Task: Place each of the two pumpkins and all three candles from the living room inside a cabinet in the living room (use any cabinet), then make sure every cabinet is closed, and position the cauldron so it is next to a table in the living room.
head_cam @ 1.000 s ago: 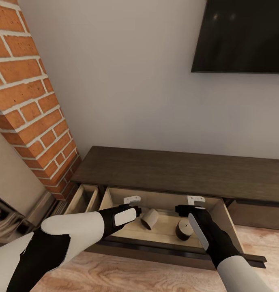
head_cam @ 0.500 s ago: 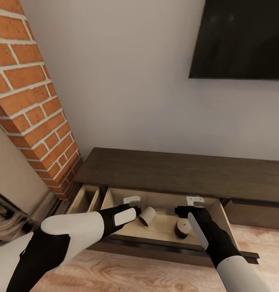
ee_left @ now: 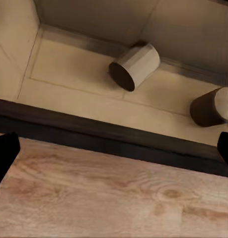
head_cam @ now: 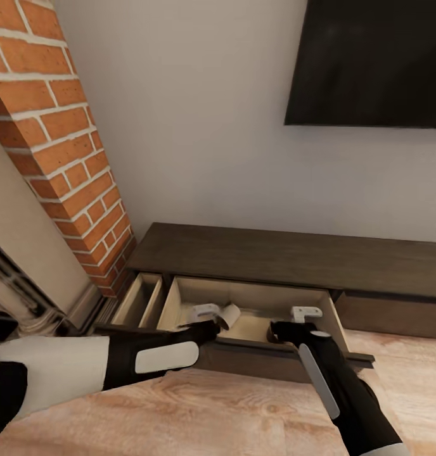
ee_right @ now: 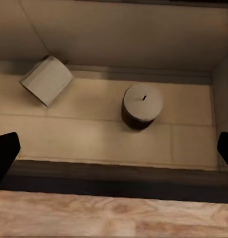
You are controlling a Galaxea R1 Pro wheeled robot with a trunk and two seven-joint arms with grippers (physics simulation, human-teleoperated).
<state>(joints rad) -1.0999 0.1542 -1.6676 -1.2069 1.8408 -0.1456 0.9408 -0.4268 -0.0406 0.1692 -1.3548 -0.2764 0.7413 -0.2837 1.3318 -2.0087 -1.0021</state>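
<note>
Living room wall with brick fireplace (head_cam: 59, 164), cabinet (head_cam: 288, 259) drawer open, two candles (ee_right: 142, 105) inside, left gripper (head_cam: 208, 320) and right gripper (head_cam: 294, 322) spread wide, empty.

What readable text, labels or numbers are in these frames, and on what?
None readable. The TV screen is dark and blank, the cabinet and its open drawer are unmarked, and the two candles carry no labels. The brick fireplace bears no sign either.
</note>
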